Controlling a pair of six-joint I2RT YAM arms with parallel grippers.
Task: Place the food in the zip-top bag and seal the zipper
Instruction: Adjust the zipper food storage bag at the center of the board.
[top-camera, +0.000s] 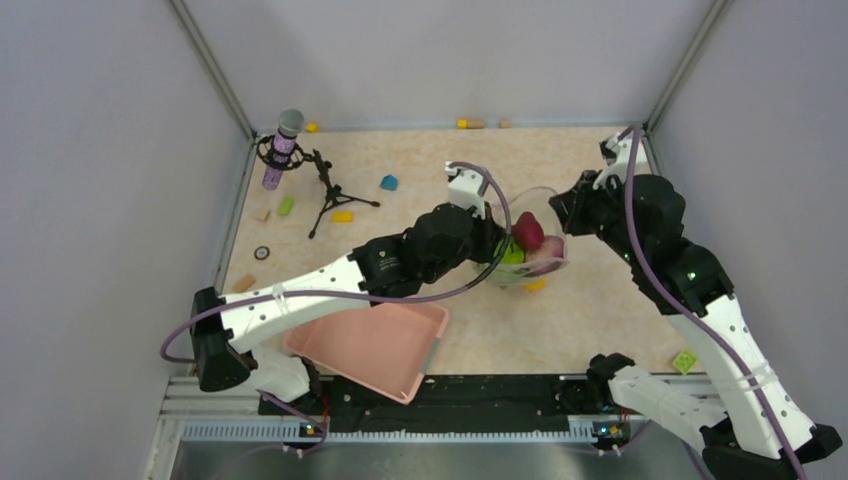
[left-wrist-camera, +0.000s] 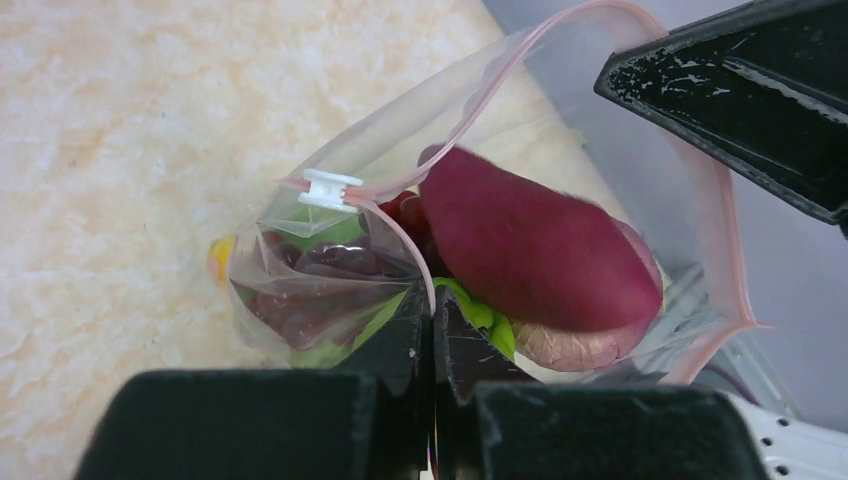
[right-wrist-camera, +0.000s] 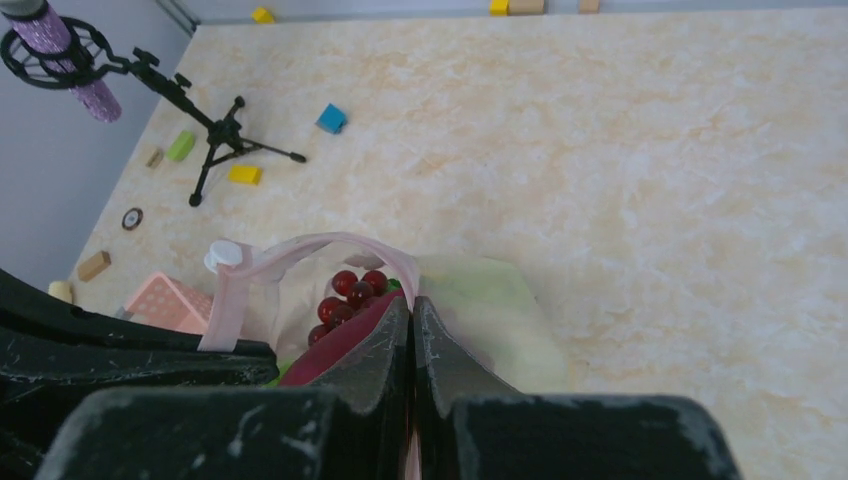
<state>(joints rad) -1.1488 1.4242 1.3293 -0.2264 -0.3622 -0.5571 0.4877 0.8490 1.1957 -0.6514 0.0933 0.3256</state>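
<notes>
the bag (top-camera: 535, 262) is held up over the middle of the table (top-camera: 600, 310), between the left gripper (top-camera: 497, 243) and the right gripper (top-camera: 560, 215). the food (top-camera: 527, 232) is in the bag. the basket (top-camera: 370, 345) lies at the near edge, under the left arm (top-camera: 300, 298). the mic stand (top-camera: 325, 190) is far left, with small blocks (top-camera: 389, 183) around it.

No readable text, label, brand, number or sign anywhere: none on the zip-top bag (left-wrist-camera: 300, 290), the pink basket (top-camera: 370, 340), the microphone (top-camera: 283, 150) or the blue block (top-camera: 389, 183).
</notes>
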